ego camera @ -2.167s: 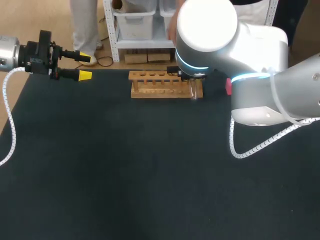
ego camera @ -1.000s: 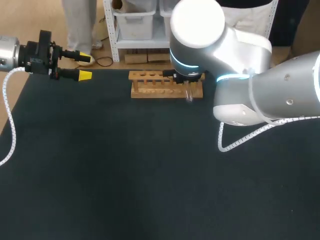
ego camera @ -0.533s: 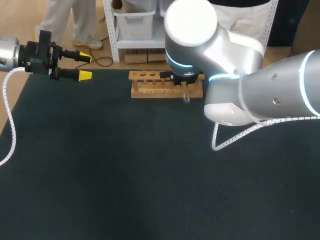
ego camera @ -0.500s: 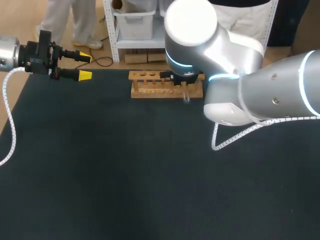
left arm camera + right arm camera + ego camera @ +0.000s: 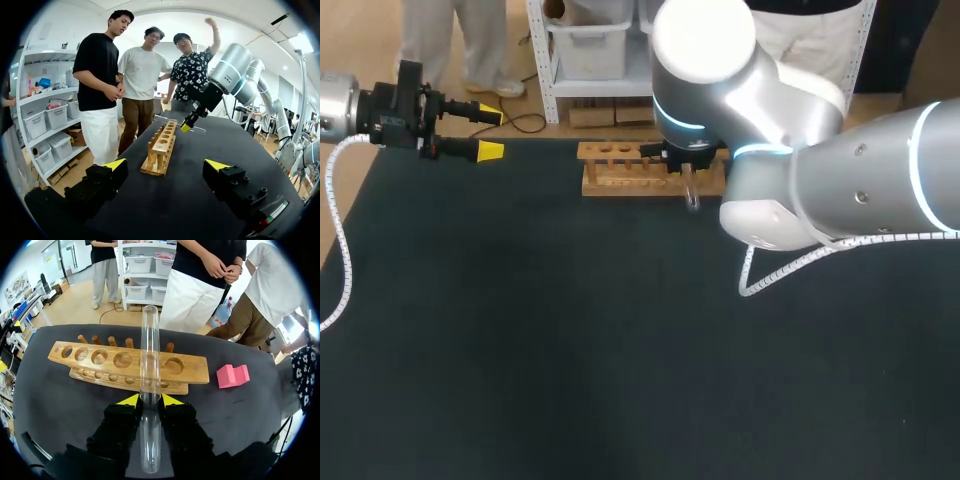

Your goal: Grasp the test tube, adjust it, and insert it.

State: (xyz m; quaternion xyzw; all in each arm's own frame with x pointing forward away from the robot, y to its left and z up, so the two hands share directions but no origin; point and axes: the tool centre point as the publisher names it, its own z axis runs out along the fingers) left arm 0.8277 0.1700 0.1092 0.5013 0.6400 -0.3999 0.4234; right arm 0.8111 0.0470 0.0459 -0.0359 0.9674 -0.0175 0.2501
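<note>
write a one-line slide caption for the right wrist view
Right jaws shut on a clear test tube held out over the wooden rack, a pink block beside the rack.

You'll find one pink block (image 5: 232,375) lying on the dark desk (image 5: 55,395), near the desk's edge. It is stepped in shape, with one part standing taller than the other.

Bright, even overhead light; soft sheen on right arm (image 5: 705,40); faint shadows on dark table (image 5: 520,350).
</note>
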